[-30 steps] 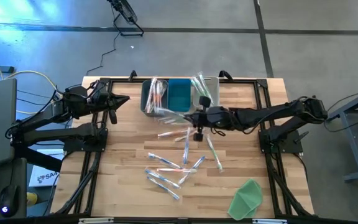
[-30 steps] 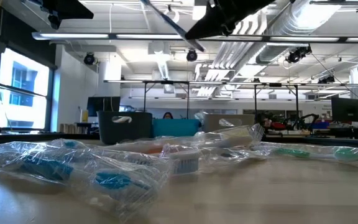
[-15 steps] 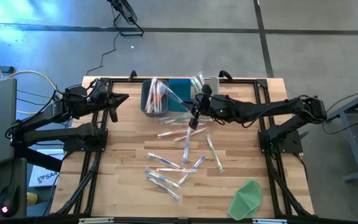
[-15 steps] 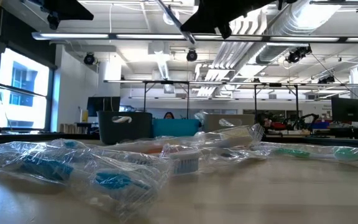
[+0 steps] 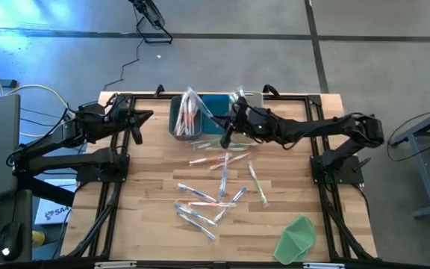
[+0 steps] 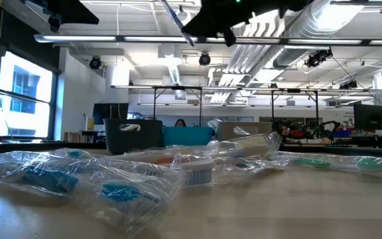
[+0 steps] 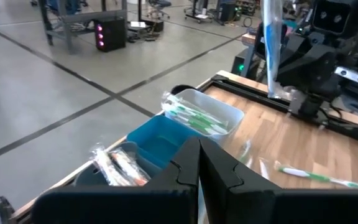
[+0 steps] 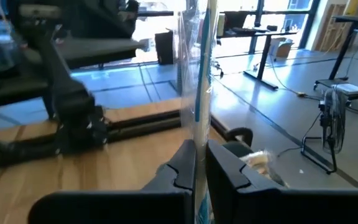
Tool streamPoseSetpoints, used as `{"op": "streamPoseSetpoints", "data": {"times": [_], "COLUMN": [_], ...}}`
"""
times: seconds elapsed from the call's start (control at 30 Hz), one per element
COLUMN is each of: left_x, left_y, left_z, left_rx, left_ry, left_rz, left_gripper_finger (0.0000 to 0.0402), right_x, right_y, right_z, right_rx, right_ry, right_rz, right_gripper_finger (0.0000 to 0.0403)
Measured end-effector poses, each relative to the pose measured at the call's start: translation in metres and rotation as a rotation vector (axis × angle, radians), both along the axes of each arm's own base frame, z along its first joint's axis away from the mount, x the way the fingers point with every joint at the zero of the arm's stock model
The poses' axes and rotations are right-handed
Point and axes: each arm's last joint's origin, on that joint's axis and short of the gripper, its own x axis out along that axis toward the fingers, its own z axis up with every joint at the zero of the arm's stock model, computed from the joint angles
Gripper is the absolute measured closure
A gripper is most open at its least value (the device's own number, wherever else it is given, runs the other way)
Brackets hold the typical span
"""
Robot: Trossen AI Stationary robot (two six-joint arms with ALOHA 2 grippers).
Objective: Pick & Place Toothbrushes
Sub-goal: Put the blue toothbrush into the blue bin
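Since the earlier frame, right gripper [image 5: 227,134] is moving back toward the bins [image 5: 216,113], fingers clamping a blue wrapped toothbrush [image 5: 213,121].

High view: loose toothbrushes [image 5: 207,203] are lying mid-table [image 5: 148,187]; green sheet [image 5: 295,237] at the near right corner. Left gripper [image 5: 135,128] is waiting at the left edge, fingers clenched, empty.

Low view: wrapped brushes are filling the foreground; workshop ceiling behind.

Right wrist view: brush is standing upright between the fingers [image 8: 229,177].

Wooden table [image 5: 148,187]: scattered toothbrushes [image 5: 207,202], three bins [image 5: 215,113], green cloth [image 5: 295,237].
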Motion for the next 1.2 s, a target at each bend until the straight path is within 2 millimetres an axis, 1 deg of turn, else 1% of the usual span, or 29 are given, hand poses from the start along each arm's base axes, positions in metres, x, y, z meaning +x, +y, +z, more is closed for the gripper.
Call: {"op": "streamPoseSetpoints", "data": {"times": [0.17, 0.3, 0.4, 0.53, 0.93, 1.03, 1.2], "left_x": [-0.001, -0.001, -0.002, -0.002, -0.004, -0.004, -0.004], "left_y": [0.001, 0.002, 0.002, 0.003, 0.005, 0.005, 0.005], "left_z": [0.000, 0.000, 0.000, 0.000, 0.000, 0.000, 0.000], "left_rx": [0.007, 0.013, 0.017, 0.021, 0.033, 0.033, 0.033], "left_ry": [0.002, 0.004, 0.005, 0.006, 0.010, 0.010, 0.010], "left_rz": [0.044, 0.078, 0.101, 0.129, 0.206, 0.206, 0.206], "left_gripper_finger": [0.0402, 0.0402, 0.0402, 0.0402, 0.0402, 0.0402, 0.0402], "right_x": [0.025, 0.041, 0.049, 0.058, 0.067, 0.067, 0.063], "right_y": [-0.015, -0.030, -0.041, -0.052, -0.078, -0.083, -0.089], "right_z": [0.008, 0.007, 0.002, -0.011, -0.052, -0.062, -0.072], "right_rx": [0.003, 0.043, 0.071, 0.127, 0.268, 0.279, 0.312], "right_ry": [-0.005, -0.025, -0.030, -0.029, 0.008, 0.048, 0.115], "right_rz": [-0.032, -0.101, -0.151, -0.184, -0.272, -0.292, -0.339], "right_gripper_finger": [0.0393, 0.0392, 0.0392, 0.0392, 0.0392, 0.0392, 0.0392]}}
